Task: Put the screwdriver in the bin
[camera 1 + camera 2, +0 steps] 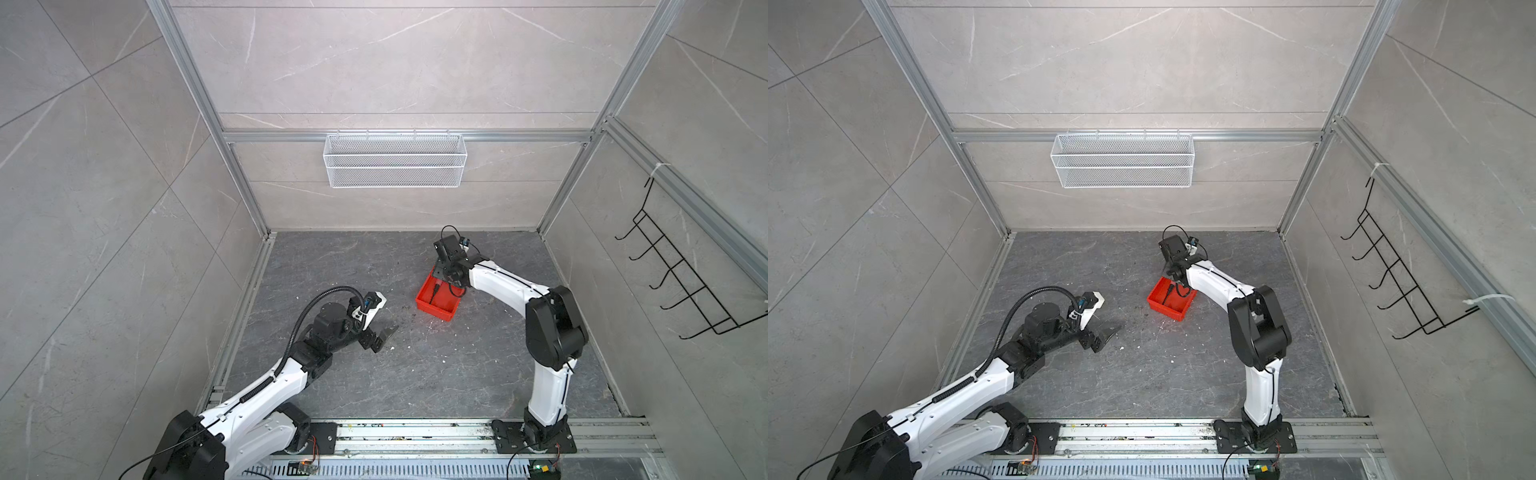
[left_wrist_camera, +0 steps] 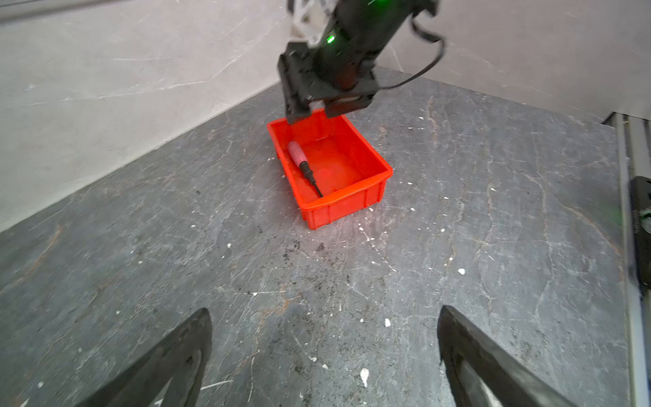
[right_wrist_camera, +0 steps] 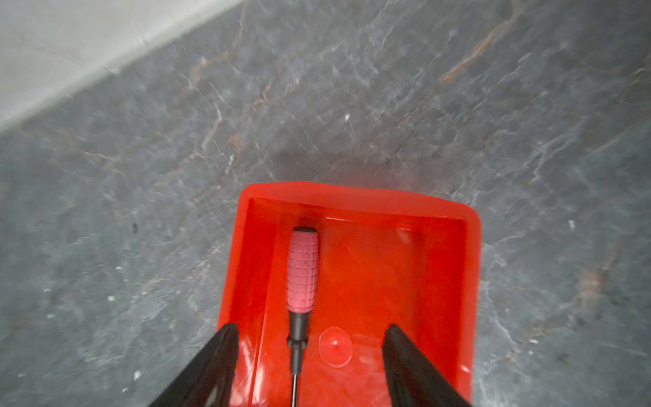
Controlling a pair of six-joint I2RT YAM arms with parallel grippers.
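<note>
Two pincers appear, both with jaws spread wide and neither holding anything. The right pincer (image 3: pixel 310 327) hangs just above the far end of the bin (image 3: pixel 352 192), one finger over its rim and the other inside, on either side of the screwdriver (image 3: pixel 302 271) without touching it. The screwdriver lies flat on the bin floor directly below this pincer, close along one long wall, with its handle ahead of the fingertips and its shaft running back beneath them. The left wrist view confirms that the whole tool sits inside the rim. The placing therefore appears done, and only lifting the right pincer clear seems left. Nothing blocks that lift, though the rim just beside one finger could be nudged. The left pincer (image 2: pixel 324 310) faces the bin from well apart, over bare floor (image 2: pixel 176 246) scattered with white specks (image 2: pixel 364 375). A wire basket (image 1: pixel 395 166) hangs high on the wall beyond the right pincer. A hook rack (image 1: pixel 681 282) hangs on the side wall, well off to its outer side. Neither is in the way.
</note>
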